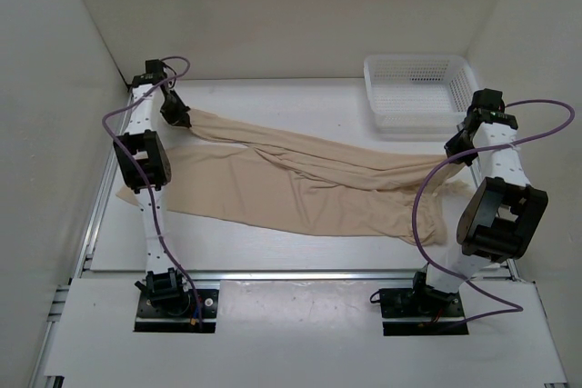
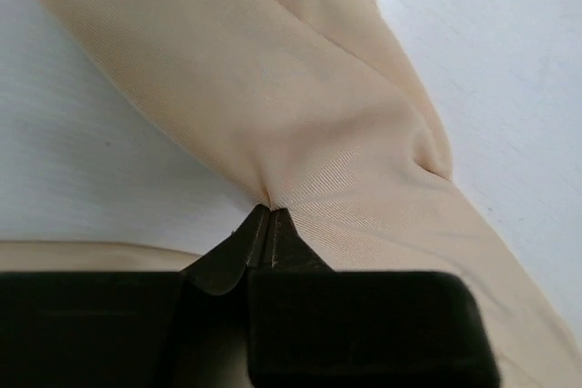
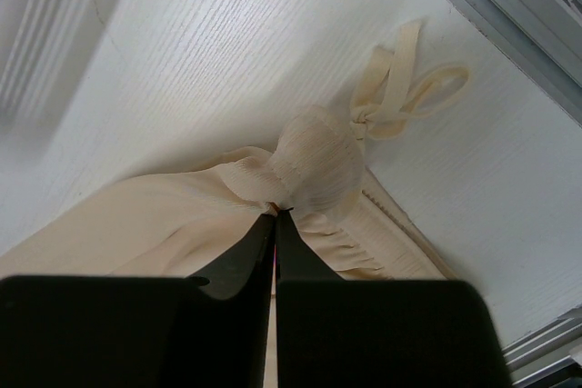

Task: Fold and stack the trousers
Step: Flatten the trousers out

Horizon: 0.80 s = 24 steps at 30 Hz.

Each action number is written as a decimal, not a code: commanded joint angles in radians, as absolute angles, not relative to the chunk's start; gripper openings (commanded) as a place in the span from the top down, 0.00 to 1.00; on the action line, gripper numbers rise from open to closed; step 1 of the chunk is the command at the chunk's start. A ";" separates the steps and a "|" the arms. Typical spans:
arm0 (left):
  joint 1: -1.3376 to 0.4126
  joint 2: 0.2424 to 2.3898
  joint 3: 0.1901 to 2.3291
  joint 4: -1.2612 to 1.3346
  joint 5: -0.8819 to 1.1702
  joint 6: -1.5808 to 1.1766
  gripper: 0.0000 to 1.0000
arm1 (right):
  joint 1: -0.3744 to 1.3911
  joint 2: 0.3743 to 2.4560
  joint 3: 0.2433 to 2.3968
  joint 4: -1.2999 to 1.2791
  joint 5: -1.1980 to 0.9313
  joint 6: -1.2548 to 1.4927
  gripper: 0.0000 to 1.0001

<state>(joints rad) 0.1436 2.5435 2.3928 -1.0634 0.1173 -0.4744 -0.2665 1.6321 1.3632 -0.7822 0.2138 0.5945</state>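
Your left claw (image 2: 270, 213) is pinching one leg of the trousers (image 1: 300, 184) near its end, at the far left of the bench (image 1: 273, 252). Your right claw (image 3: 275, 213) is clamping the gathered waistband beside the drawstring (image 3: 400, 97) on the right. The trousers are lying stretched between them, with the waist end reaching near the white basket (image 1: 414, 88).

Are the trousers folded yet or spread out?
Spread out, not folded: the trousers run full length between the left gripper and the right gripper, both shut on the fabric.
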 commanded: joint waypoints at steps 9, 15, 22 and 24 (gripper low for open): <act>0.135 2.614 2.730 -0.956 0.279 -0.578 0.18 | -0.270 1.646 1.378 -0.767 0.218 0.580 1.00; 0.144 2.364 2.500 -0.956 0.112 -0.465 0.11 | -0.270 1.637 1.368 -0.767 0.209 0.580 1.00; 0.124 2.361 2.451 -0.968 0.144 -0.445 0.88 | -0.270 1.637 1.368 -0.767 0.199 0.580 1.00; 0.101 2.407 2.465 -0.979 0.158 -0.468 0.62 | -0.270 1.637 1.368 -0.767 0.190 0.580 1.00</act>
<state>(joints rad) 0.1345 2.4355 2.4527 -0.9668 0.1455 -0.4629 -0.2665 1.6436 1.3632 -0.7822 0.1997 0.5941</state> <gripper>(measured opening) 0.300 0.003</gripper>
